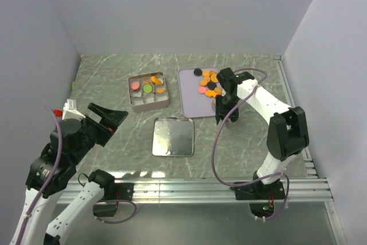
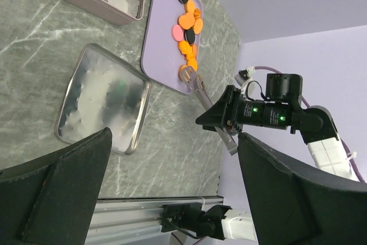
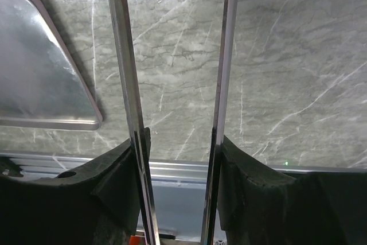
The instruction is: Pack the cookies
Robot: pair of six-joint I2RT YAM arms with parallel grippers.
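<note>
The cookies are small round discs, mostly orange with a pink and black few, heaped at the far end of a lavender tray. They also show in the left wrist view. More cookies sit in paper cups in the open square tin. My right gripper is over the tray's right edge, shut on metal tongs whose arms stand apart. In the left wrist view the tong tips are at an orange cookie. My left gripper is open and empty at the near left.
A shiny square lid lies inside up in front of the tin and tray; it also shows in the left wrist view. The metal rail runs along the near edge. Grey walls close in the left, back and right.
</note>
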